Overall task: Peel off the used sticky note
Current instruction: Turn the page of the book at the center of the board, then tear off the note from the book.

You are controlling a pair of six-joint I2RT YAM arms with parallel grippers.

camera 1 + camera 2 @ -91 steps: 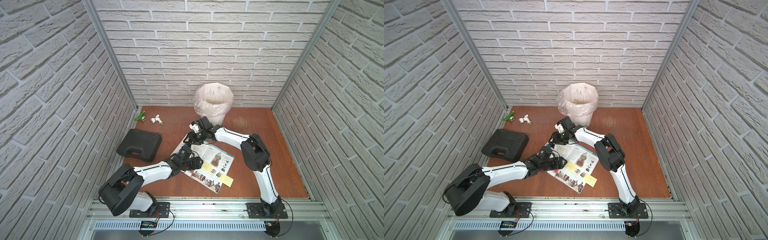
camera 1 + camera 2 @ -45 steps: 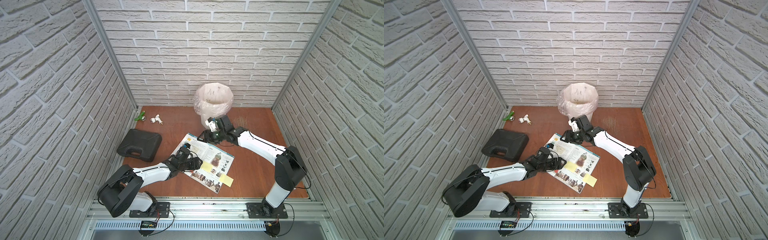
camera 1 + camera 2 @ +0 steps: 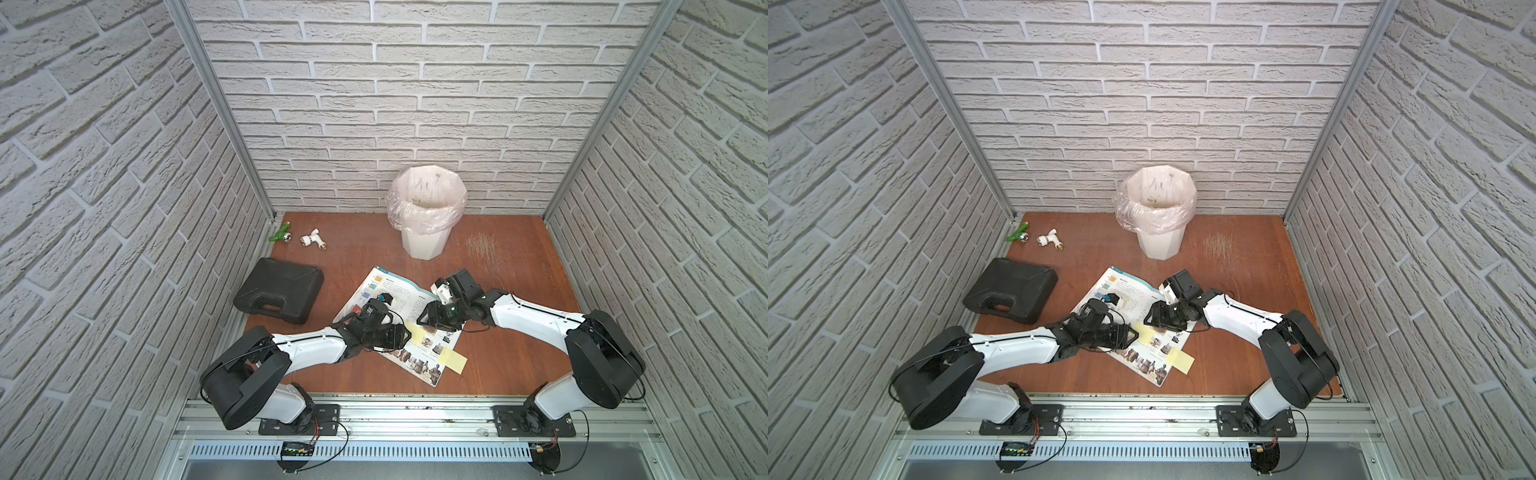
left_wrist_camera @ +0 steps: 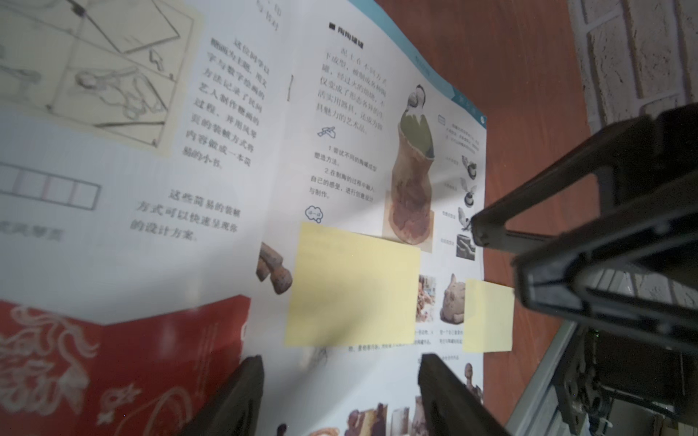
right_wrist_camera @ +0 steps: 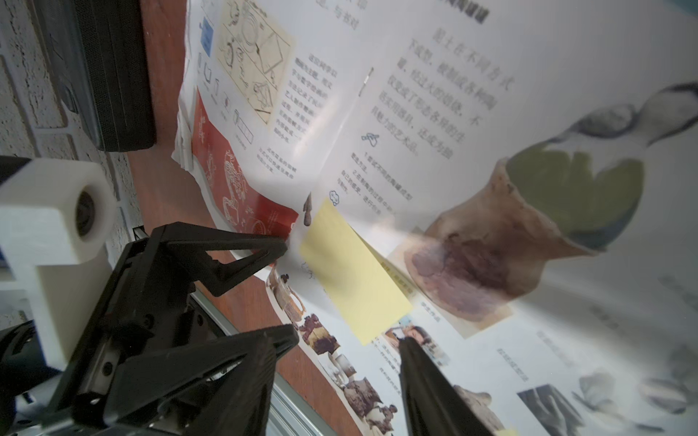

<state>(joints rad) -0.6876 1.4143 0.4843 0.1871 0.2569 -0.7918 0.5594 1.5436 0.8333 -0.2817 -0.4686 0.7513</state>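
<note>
Left wrist: sticky note square to page.

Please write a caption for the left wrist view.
Left tool, open, facing a sticky note on the open book.

In both top views the left gripper hid part of the used sticky note; contact was too small to tell. Print in the book was blurred in the right wrist view, which showed both fingers of the right gripper

White bin by the back wall; black case, green fitting and white fitting at left
</note>
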